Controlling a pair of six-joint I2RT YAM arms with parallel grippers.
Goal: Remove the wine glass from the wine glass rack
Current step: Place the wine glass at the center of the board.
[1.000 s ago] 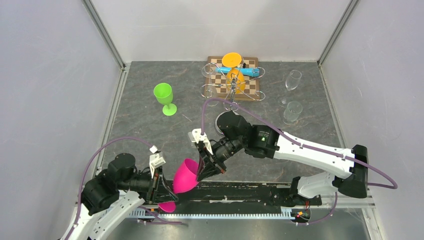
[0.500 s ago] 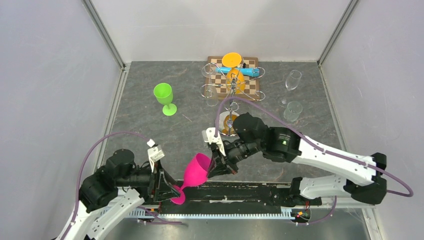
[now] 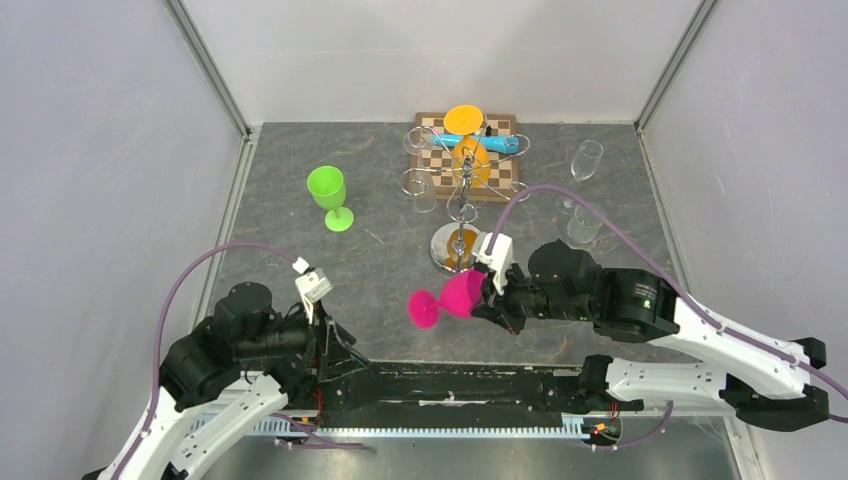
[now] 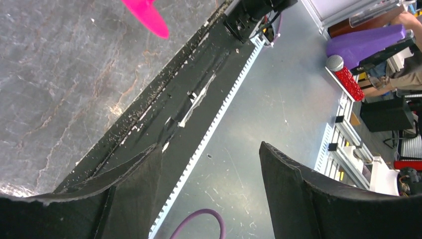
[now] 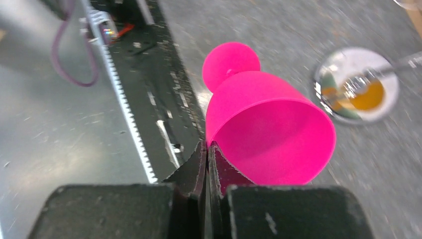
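- The right gripper [image 3: 487, 297] [image 5: 206, 149] is clenched on the rim of a pink wine glass [image 3: 447, 298] [image 5: 268, 134], its two fingers pressed almost flat together over the thin wall of the bowl.
- The pink wine glass lies tipped on its side in that grip. Its open mouth faces the right wrist and its round foot points toward the left arm.
- The glass is off the wine glass rack [image 3: 462, 195] and hangs just in front of the rack's mirror-like round base [image 5: 356, 84], over the near part of the grey marbled table [image 3: 300, 260].
- The rack stands upright at mid-table, its curled wire arms spreading above a chessboard [image 3: 503, 172]. An orange wine glass [image 3: 468, 150] hangs among those arms.
- The left gripper [image 3: 335, 345] [image 4: 209, 149] has its jaws spread wide with nothing between them. It is poised over the black rail [image 4: 169, 114] at the table's near edge.
- The left wrist view catches only the pink foot [image 4: 147, 17] of the glass at the top of its frame, well apart from the left fingers.
- A green wine glass [image 3: 328, 192] stands upright to the left of the rack.
- Two clear glasses [image 3: 585, 160] stand near the table's right edge.
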